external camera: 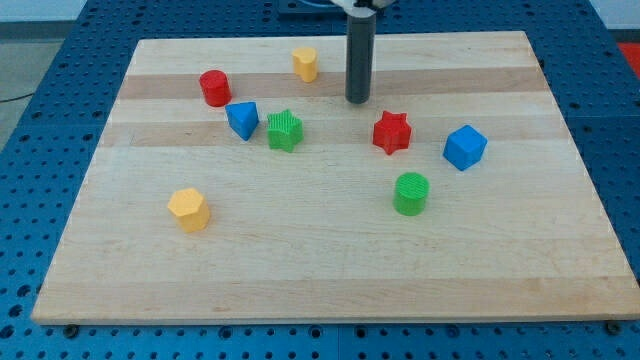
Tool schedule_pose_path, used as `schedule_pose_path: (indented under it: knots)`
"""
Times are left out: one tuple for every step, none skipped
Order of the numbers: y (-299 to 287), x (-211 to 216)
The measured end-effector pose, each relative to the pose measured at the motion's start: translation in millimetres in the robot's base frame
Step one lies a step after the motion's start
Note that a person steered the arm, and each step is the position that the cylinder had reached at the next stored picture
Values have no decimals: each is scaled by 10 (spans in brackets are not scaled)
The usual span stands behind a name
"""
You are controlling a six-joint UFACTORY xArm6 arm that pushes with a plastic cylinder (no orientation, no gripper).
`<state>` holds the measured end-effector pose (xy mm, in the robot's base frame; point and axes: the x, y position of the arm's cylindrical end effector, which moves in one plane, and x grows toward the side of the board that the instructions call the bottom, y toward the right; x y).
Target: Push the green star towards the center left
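so there's just the one camera view to go on. your rod comes down from the view's top and my tip (358, 100) sits on the wooden board (330, 280), touching nothing, well apart from every block. there are no jaws to report here, it's a bare rod end, free of contact.

the green star (285, 131) is in the upper middle of the board, a bit left of centre. from my tip it lies toward the view's left and slightly toward the bottom. that's the relation that matters: the star sits between my tip and the left edge, so you're already on the correct side for a leftward shove. i'd guess you want to drop my tip a touch toward the view's bottom first so it lines up with the star's right side.

one snag: the blue block (243, 119), a wedge-ish shape, is just beside the star on its left, nearly touching. a straight push probably carries it along or deflects the star. the red cylinder (214, 87) is up-left of that.

others stay out of the way: yellow block (305, 64) near the top, red star (392, 132), blue cube (465, 147), green cylinder (411, 193), another yellow block (188, 210) lower left.

the rod's upper end is cut off at the frame's top, and whether star and blue block actually touch is hard to tell.
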<state>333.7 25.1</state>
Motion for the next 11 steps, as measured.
schedule_pose_path:
  knots:
    - [-41,329]
    - [-240,426]
    - [-465,426]
    - [-635,447]
    - [-756,448]
    - [-771,577]
    - [-785,753]
    - [-814,853]
    - [-1036,883]
    - [-1343,883]
    - [-1460,956]
